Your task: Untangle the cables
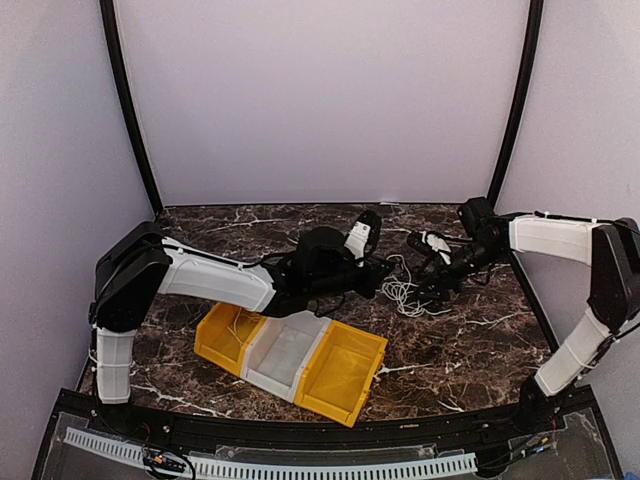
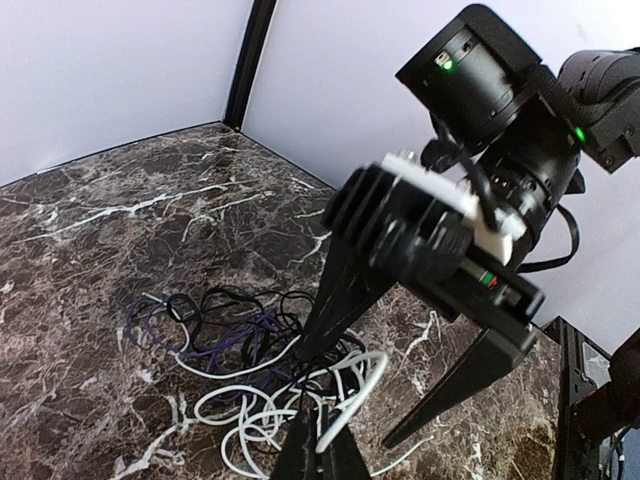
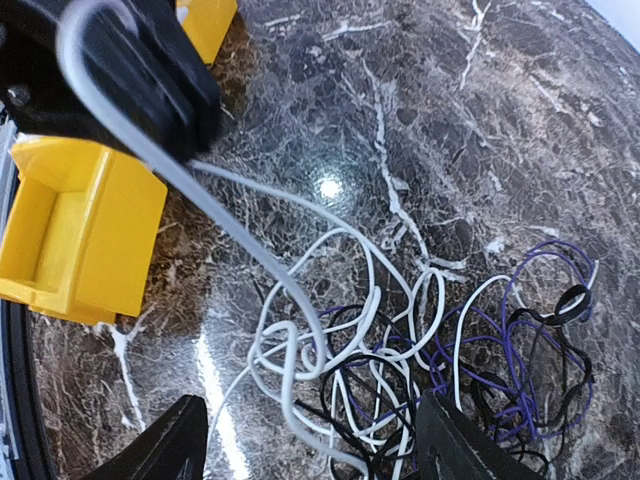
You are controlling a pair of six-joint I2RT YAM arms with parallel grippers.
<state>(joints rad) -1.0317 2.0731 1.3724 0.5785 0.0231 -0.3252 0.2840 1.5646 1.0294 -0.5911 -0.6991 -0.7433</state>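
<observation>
Several cables, white, black and some purple, lie in one loose heap on the dark marble table, between the two arms and just behind the row of bins. The loops still cross over and through each other, so I judge that the task is at an early stage and nearly all the separating is left to do.

One white cable is partly lifted out. The left gripper has its fingers closed tight on it, and the cable runs from there down into the heap, where its other part is still wound among the black and purple ones. The right gripper hangs over the heap with its two fingers spread wide, and it holds nothing. The tangle lies below and between them.

Three bins stand in front, a yellow bin at each end and a pale bin in the middle. A thin pale cable seems to lie inside the left yellow one, and the other two look empty in the view from above.

About writing, I find no brand, label or word that I can read on the arms, the bins or the cables. Only two small green lights show on the right arm's wrist.
</observation>
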